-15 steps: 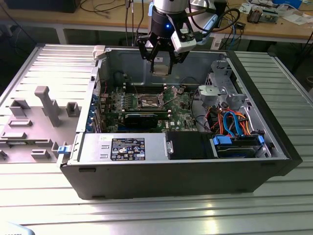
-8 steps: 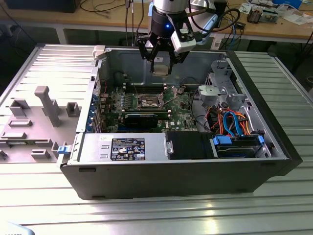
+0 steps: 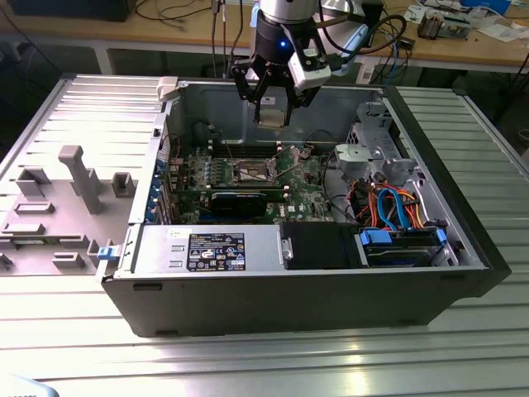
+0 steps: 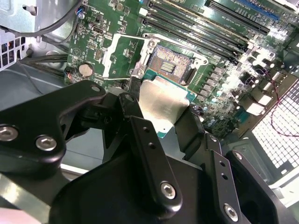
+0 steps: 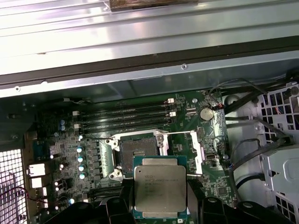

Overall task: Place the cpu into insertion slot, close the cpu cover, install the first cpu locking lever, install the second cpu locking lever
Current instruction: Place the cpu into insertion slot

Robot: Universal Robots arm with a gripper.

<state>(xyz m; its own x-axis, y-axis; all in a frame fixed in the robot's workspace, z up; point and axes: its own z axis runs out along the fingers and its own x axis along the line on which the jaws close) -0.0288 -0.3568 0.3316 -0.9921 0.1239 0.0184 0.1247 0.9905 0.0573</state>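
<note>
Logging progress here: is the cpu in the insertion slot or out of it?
Out. The gripper holds the cpu in the air; the insertion slot shows its bare dark centre.

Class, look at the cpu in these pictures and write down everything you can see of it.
The cpu is a small flat square chip with a silvery metal top that carries faint print, and a green rim. Its metal top faces the first wrist camera. The black fingers of the gripper clamp it at two opposite edges. In the exterior view it hangs well above the green board, not yet in the open socket. Nothing else touches it.
</note>
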